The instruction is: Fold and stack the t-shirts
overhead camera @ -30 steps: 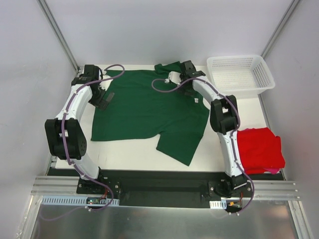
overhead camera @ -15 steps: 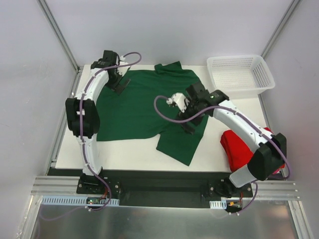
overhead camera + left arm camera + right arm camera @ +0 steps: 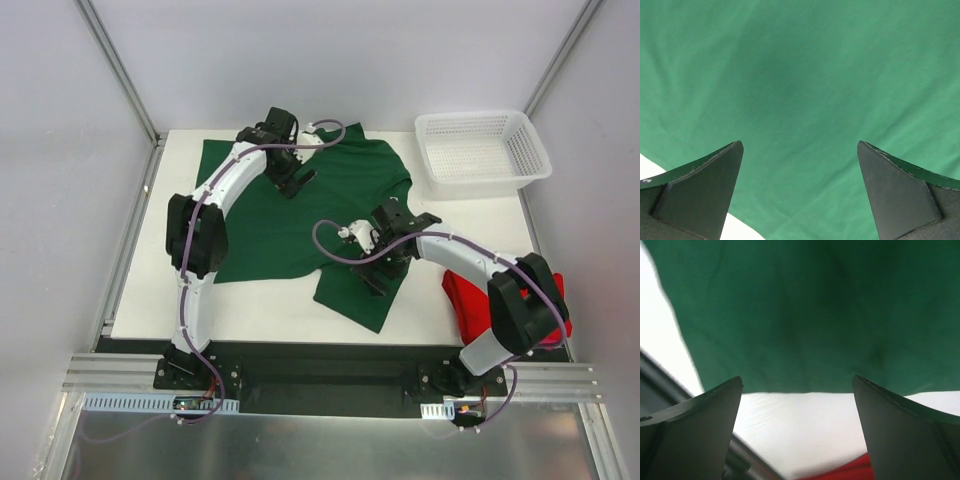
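Note:
A dark green t-shirt (image 3: pixel 270 235) lies spread on the white table (image 3: pixel 140 285), one flap reaching toward the near edge. My left gripper (image 3: pixel 297 182) hovers open over its upper middle; in the left wrist view green cloth (image 3: pixel 800 75) fills the frame and nothing sits between the gripper (image 3: pixel 800 144) fingers. My right gripper (image 3: pixel 375 275) stands open above the shirt's lower right part. Its wrist view shows the gripper (image 3: pixel 797 378) over the green hem (image 3: pixel 790 315), with bare table below. A red t-shirt (image 3: pixel 462 300) lies at the right, partly hidden by the right arm, and shows as a red sliver (image 3: pixel 845 472).
A white mesh basket (image 3: pixel 482 114) stands at the back right corner. Grey walls with metal rails enclose the table on three sides. A black rail (image 3: pixel 330 365) with both arm bases runs along the near edge.
The left gripper swung from the shirt's back left corner rightward to its upper middle. The right gripper came from the collar at the back down to the shirt's lower right. Both stayed open.

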You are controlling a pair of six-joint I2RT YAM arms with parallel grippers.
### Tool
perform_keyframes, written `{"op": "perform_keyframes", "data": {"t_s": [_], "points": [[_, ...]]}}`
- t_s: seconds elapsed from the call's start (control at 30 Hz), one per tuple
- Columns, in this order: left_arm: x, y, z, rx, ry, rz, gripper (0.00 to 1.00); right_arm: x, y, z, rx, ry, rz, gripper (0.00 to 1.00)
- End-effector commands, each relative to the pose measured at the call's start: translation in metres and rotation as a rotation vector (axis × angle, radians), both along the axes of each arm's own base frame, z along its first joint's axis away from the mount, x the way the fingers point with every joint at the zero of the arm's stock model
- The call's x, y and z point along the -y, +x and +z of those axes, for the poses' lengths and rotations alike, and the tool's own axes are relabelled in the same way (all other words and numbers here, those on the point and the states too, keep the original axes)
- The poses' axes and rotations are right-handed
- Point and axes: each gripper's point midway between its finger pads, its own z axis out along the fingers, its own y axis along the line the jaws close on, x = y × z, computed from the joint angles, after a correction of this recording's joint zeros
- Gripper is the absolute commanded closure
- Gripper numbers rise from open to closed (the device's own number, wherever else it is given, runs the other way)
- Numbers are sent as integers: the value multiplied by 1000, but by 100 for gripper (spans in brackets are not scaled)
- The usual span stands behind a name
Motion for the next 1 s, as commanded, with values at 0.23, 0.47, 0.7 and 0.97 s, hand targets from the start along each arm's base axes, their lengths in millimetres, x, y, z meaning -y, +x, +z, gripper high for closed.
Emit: {"op": "perform_keyframes", "data": {"t_s": [0.23, 0.47, 0.7, 0.97], "points": [[20, -11, 23, 31, -18, -65, 1, 5, 46, 13, 336, -3, -7, 4], [37, -15, 27, 52, -1, -104, 1, 11, 35, -8, 276, -42, 12, 4], [42, -21, 32, 59, 5, -110, 1, 2, 25, -17, 182, 8, 40, 4], [41, -26, 33, 59, 12, -104, 1, -3, 16, -27, 81, 29, 52, 4]]}}
